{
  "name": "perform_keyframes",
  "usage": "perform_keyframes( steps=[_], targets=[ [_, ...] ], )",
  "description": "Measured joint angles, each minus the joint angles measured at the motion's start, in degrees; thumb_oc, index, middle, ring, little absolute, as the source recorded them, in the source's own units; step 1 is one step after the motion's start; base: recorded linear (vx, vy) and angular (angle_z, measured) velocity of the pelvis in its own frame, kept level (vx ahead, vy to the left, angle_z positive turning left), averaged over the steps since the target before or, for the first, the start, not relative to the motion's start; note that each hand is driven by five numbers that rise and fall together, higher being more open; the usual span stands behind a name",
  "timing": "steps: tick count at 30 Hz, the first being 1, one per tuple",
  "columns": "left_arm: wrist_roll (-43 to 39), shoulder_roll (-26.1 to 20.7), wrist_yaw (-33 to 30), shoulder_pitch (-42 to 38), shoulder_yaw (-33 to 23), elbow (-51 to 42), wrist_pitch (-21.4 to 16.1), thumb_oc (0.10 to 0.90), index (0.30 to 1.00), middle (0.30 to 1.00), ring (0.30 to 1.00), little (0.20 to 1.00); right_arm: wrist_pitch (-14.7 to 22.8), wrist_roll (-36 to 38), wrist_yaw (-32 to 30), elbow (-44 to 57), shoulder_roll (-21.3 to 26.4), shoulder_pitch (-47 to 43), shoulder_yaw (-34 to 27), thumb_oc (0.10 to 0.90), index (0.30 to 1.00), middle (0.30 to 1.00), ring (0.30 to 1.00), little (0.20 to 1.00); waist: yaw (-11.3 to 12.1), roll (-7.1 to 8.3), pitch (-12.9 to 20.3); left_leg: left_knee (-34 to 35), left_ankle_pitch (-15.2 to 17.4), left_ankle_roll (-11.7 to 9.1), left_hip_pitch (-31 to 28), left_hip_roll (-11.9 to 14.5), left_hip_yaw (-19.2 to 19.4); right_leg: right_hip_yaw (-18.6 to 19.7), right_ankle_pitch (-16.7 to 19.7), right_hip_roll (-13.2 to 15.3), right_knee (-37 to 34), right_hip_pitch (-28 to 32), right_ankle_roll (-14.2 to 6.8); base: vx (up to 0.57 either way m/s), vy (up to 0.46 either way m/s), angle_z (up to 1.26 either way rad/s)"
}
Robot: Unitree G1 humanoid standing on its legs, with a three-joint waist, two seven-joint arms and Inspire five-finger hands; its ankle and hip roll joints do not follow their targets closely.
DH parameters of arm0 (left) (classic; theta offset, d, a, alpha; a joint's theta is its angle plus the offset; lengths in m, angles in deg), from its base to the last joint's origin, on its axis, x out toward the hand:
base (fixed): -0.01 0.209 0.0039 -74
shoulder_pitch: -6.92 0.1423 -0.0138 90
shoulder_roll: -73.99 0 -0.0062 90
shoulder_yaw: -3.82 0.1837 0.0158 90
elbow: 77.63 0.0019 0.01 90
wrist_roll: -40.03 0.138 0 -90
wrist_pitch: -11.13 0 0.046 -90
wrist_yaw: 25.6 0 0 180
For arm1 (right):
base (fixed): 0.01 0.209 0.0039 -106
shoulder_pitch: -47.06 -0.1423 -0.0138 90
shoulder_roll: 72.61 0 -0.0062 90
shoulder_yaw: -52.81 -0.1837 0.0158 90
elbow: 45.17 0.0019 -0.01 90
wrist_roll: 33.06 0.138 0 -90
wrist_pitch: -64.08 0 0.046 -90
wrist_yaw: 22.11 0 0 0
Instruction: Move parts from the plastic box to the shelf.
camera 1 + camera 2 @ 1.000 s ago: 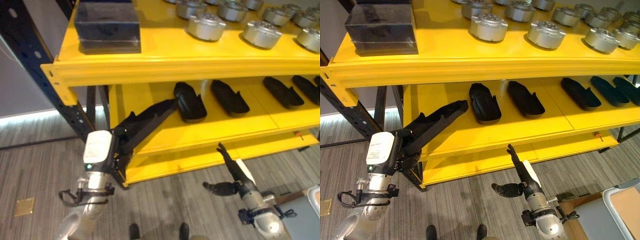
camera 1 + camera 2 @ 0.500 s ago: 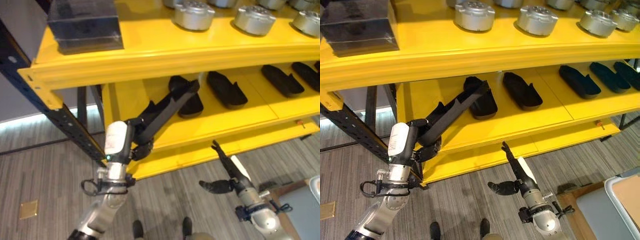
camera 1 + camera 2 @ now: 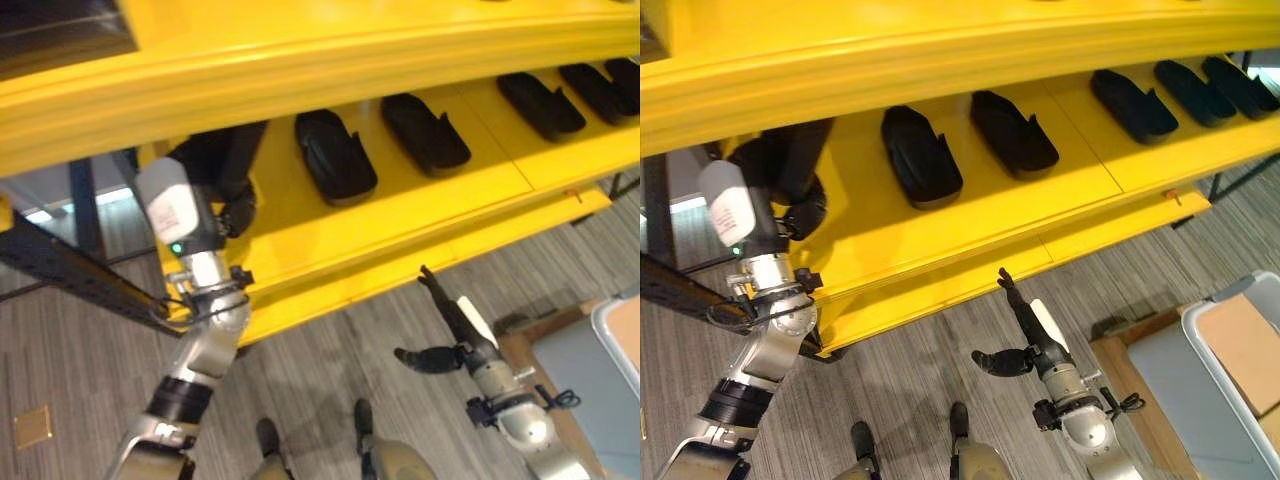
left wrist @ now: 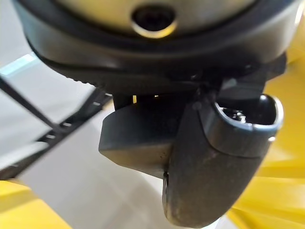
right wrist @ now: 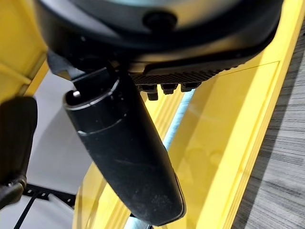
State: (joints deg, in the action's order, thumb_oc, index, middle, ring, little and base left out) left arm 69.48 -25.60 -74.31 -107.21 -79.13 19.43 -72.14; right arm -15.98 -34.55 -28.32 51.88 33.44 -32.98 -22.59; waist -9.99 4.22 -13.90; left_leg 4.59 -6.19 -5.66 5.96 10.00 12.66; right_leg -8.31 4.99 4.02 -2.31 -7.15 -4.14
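My left hand (image 3: 234,208) is shut on a long black part (image 3: 222,160). It holds the part over the left end of the yellow lower shelf (image 3: 400,215), and the part's far end is hidden behind the upper shelf's front edge (image 3: 350,50). Several similar black parts (image 3: 335,156) lie in a row along the lower shelf to the right. My right hand (image 3: 447,318) hangs low over the floor in front of the shelf, fingers straight, thumb spread, holding nothing. A grey plastic box (image 3: 1200,335) with a pale rim stands at the lower right.
A dark rack upright (image 3: 70,272) slants across the left, close to my left arm. The lower shelf's front lip (image 3: 400,285) runs between my two hands. Grey plank floor (image 3: 330,360) lies below the shelf.
The camera has tipped down and closer. My left hand has carried the black part up and in, over the lower shelf's left end. The right hand has held its pose.
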Motion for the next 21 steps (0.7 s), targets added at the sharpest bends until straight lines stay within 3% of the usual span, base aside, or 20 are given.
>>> perform_keyframes(
  steps=[7, 10, 16, 21],
  targets=[
    [-2.5, -0.6, -7.2, -3.5, -5.2, 8.8, 3.3, 0.4, 0.3, 0.3, 0.3, 0.3, 0.9, 0.6, 0.3, 0.0, 0.6, -2.2, 1.2, 0.9, 1.0, 1.0, 1.0, 1.0, -0.9, 2.08, -1.1, 0.0, 0.0, 0.0, 0.6, 0.1, 1.7, 1.7, -0.1, -0.2, 0.7, -2.0, -0.1, -0.04, -0.009, -0.12],
    [-7.5, -0.6, -8.1, -4.6, -7.3, 12.2, 4.5, 0.4, 0.3, 0.3, 0.3, 0.3, 1.3, 1.7, 0.5, -0.1, 0.9, -3.8, 2.7, 0.9, 1.0, 1.0, 1.0, 1.0, -0.9, 3.08, -1.7, -0.1, 0.0, -0.1, 1.4, 0.4, 2.7, 2.5, -0.2, -0.5, 1.9, -3.8, -0.2, -0.09, -0.034, -0.13],
    [-14.1, -2.6, -10.1, -10.1, -8.7, 16.1, 4.6, 0.4, 0.3, 0.3, 0.3, 0.3, 2.1, 1.7, 0.7, -0.2, 1.1, -7.6, 5.5, 0.9, 1.0, 1.0, 1.0, 1.0, -0.7, 7.52, -5.1, -6.5, 0.0, -0.1, 8.7, 1.2, 1.4, 2.7, -3.7, -0.2, 12.2, -12.6, 0.6, -0.09, -0.056, 0.03],
    [-18.0, -2.9, -11.8, -15.7, -7.1, 18.9, 4.6, 0.4, 0.3, 0.3, 0.3, 0.3, 2.2, 1.8, 0.7, -0.2, 2.3, -8.8, 6.0, 0.9, 1.0, 1.0, 1.0, 1.0, -0.8, 7.38, -7.3, -12.4, 1.4, -0.5, 14.8, 1.8, -2.3, -0.2, -8.5, 1.1, 22.9, -18.7, 2.0, -0.03, -0.034, 0.35]
  ],
)
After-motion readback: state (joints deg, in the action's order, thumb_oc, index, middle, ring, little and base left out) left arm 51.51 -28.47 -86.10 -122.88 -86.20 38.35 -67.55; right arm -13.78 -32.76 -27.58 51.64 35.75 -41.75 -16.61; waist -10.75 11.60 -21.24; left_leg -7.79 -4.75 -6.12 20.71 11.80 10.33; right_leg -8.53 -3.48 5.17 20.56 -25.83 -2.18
